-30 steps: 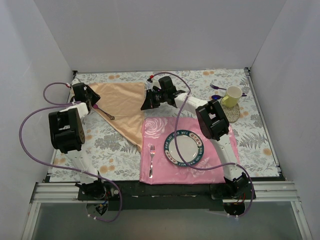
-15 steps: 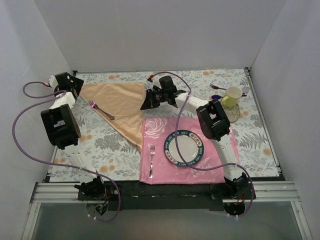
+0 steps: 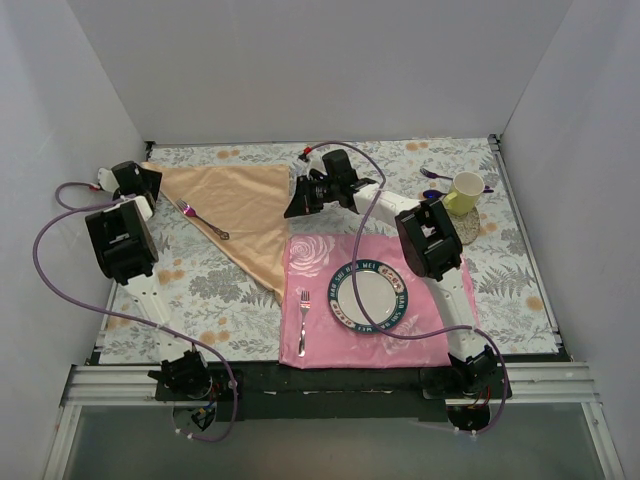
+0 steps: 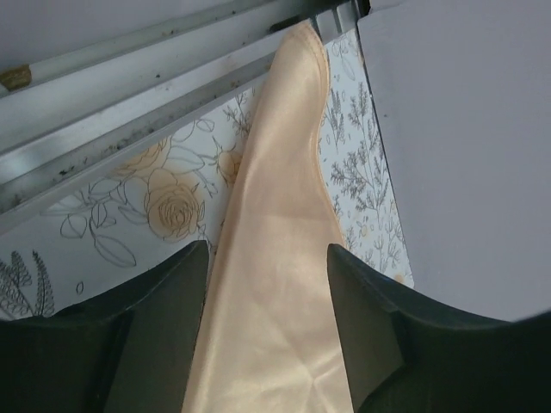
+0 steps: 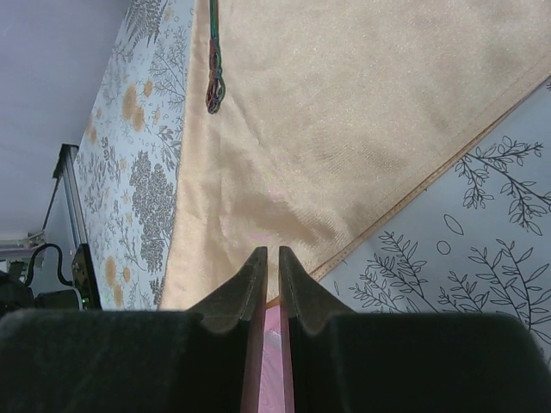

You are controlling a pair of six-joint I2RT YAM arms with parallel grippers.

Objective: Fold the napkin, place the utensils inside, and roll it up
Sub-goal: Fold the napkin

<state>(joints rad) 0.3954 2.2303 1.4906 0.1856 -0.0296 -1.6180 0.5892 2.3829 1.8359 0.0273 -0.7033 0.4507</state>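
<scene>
The peach-gold napkin (image 3: 245,205) lies as a triangle on the floral tablecloth at the back left. A dark copper fork (image 3: 202,219) rests on its left part, and its handle end (image 5: 213,82) shows in the right wrist view. My left gripper (image 3: 135,180) is at the napkin's far-left corner. In the left wrist view it (image 4: 267,258) stands open, with the napkin (image 4: 275,215) running between the fingers. My right gripper (image 3: 298,205) sits at the napkin's right edge. In its own view it (image 5: 268,254) is shut to a thin slit over the hem of the napkin (image 5: 344,103), and whether it pinches cloth is unclear.
A pink rose placemat (image 3: 310,255) holds a plate (image 3: 368,293) and a silver fork (image 3: 303,320). A yellow cup (image 3: 463,192) and purple spoons (image 3: 435,175) stand at the back right. A metal rail (image 4: 129,103) and grey walls border the table close to the left gripper.
My left gripper has drawn away from the fork to the napkin's far-left corner and opened. The fork now lies uncovered on the napkin. The right gripper has barely moved.
</scene>
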